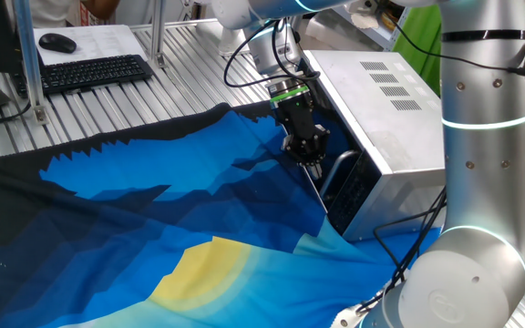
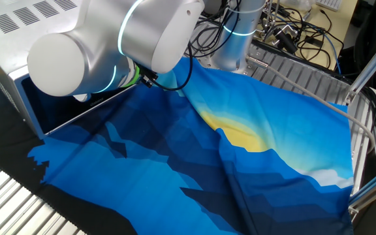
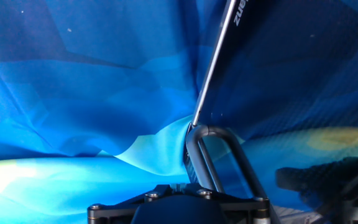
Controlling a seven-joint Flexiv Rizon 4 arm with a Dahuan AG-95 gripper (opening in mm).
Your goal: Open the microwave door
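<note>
Table [image 1: 199, 64]: a ribbed metal surface is seen, largely covered by the cloth; bare slats are shown at the far left in one fixed view.
Cloth [image 1: 153, 228]: a large printed sheet in blues, black and a yellow patch is spread over the table and is bunched up against the foot of the microwave.
Arm [image 1: 481, 137]: silver-grey segments with lit teal rings are seen at the right of one fixed view; in the other fixed view a big rounded joint fills the upper left and hides the tool.
Microwave [image 1: 381, 100]: a boxy silver-grey oven with vent slots on top is set at the right side of the table, its dark front turned toward the cloth.
Microwave door [image 1: 322, 187]: the dark panel is seen shut, flush with the body, its thin edge running down to the cloth; in the hand view the edge is shown as a bright slanted line with the cloth mirrored in the glass.
Handle [image 1: 337, 169]: a curved dark bar is fixed on the door, just below the tool.
Keyboard [image 1: 94, 71]: it is placed at the far left, well apart from the microwave.
Mouse [image 1: 57, 42]: it is set just beyond the keyboard.
Tool [image 1: 310, 162]: it is pointed down at the upper end of the handle; its fingertips are not clearly shown; it stands part-open, but whether the handle is gripped cannot be told.
</note>
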